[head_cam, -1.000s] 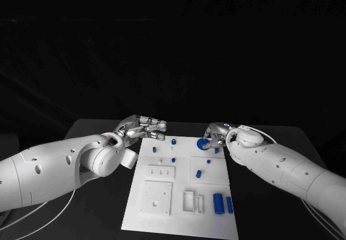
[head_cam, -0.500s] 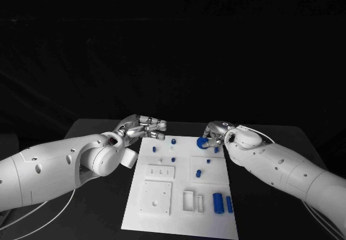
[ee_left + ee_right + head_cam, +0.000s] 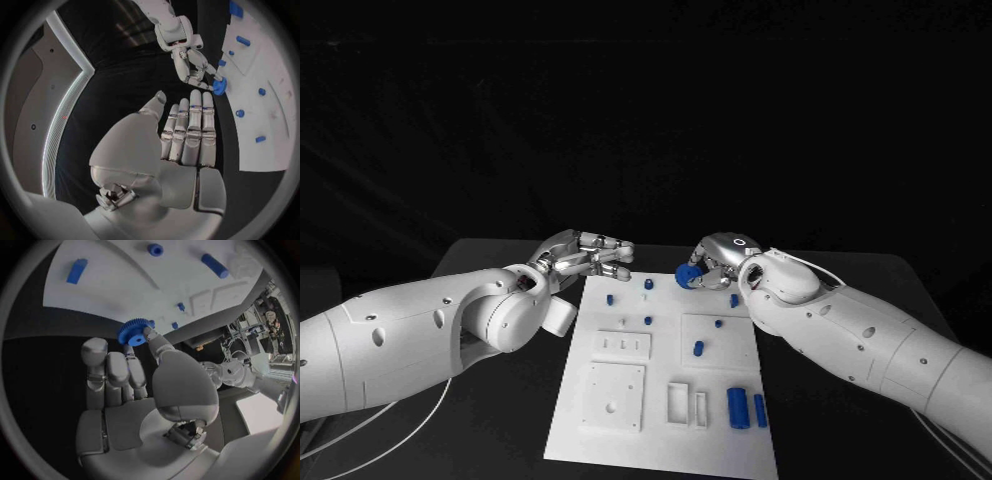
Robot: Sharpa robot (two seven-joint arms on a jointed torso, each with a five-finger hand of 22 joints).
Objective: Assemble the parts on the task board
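Right hand [image 3: 711, 262] holds blue gear [image 3: 687, 275] above task board [image 3: 661, 420].

1. The task board [image 3: 661, 400] is showing plain white.
2. The small parts [image 3: 737, 405] on it are showing blue.
3. The toothed gear [image 3: 132, 332] is showing bright blue.
4. Both hands, left hand [image 3: 586, 257] and right hand [image 3: 715, 262], are gleaming silver.
5. The table [image 3: 488, 258] is showing black.

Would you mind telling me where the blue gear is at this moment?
The blue gear is pinched in the right hand, at the far edge of the task board in the head view, just right of the small blue pegs there.
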